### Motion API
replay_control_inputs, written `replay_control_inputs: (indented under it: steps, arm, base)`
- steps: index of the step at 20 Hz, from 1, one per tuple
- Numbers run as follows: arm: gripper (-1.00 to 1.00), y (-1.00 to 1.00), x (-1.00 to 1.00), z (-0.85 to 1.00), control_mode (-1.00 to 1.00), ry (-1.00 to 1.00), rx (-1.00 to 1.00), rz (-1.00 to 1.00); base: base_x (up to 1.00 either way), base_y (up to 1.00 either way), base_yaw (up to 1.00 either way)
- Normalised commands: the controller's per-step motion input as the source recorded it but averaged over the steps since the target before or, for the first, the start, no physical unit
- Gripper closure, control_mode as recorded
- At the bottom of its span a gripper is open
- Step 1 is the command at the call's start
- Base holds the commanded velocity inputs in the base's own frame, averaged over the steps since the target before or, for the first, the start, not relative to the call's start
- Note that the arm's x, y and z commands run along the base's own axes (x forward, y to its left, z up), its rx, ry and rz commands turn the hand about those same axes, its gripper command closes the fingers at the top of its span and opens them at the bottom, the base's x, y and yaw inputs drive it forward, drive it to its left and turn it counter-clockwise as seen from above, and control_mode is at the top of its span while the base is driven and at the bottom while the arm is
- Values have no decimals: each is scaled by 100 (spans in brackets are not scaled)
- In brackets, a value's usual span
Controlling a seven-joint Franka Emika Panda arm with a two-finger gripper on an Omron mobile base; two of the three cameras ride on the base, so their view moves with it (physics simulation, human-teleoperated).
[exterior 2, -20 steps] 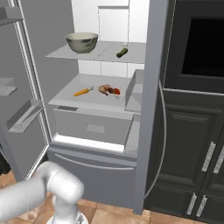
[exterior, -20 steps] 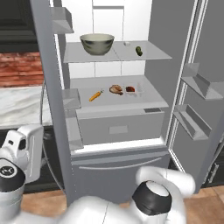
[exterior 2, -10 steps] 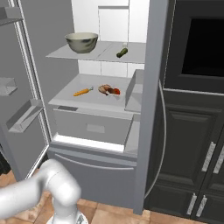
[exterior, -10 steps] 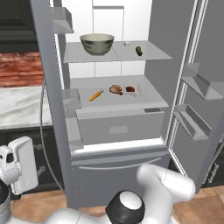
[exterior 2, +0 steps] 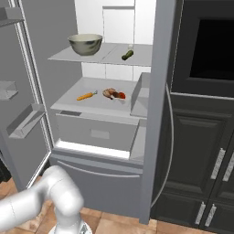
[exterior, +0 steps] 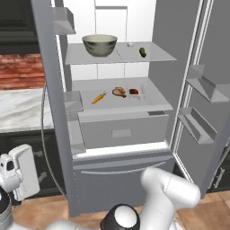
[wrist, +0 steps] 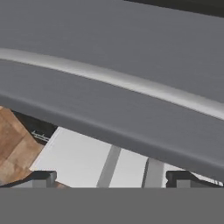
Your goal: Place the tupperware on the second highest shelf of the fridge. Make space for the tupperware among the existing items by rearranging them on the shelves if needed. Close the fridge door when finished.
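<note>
The tupperware (exterior: 136, 92) is seen on the shelf (exterior: 155, 99), at three o'clock of the meat (exterior: 119, 91). The pincer (wrist: 111, 178) is held wide open, holding nothing; it should be swung wide around the fridge door (exterior: 51, 94) so it can be pushed shut.

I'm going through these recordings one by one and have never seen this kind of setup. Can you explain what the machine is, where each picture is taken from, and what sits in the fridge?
This is a rendered kitchen. The machine is a white robot arm on a driving base, seen bending low in front of an open fridge.

Two pictures come from cameras on the base, behind the arm to its left and right. The third comes from a camera on the hand; it looks along the gripper, whose two dark finger tips stand wide apart with nothing between them, close to the outside of the fridge's grey left door.

Inside, the upper glass shelf carries a big bowl and a pickle. The wide pale shelf below carries a carrot, a meat piece and the small tupperware beside it. Both doors stand open.
</note>
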Motion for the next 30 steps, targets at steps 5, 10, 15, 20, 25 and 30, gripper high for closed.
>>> replay_control_inputs:
  steps: [5,10,15,20,25,30]
  arm:
    - [-100,9,27,-24,-100,0,-1,0]
    - [-100,14,37,-18,-100,0,-4,0]
    - [-100,32,44,-12,-100,0,-7,0]
    - [-100,42,40,-19,-100,0,-6,0]
    - [-100,-8,37,-11,-100,-2,0,-16]
    - [-100,-68,23,-24,-100,0,0,-42]
  base:
    - [0,0,0]
    - [0,0,0]
    - [0,0,0]
    - [0,0,0]
    - [0,0,0]
    - [0,0,0]
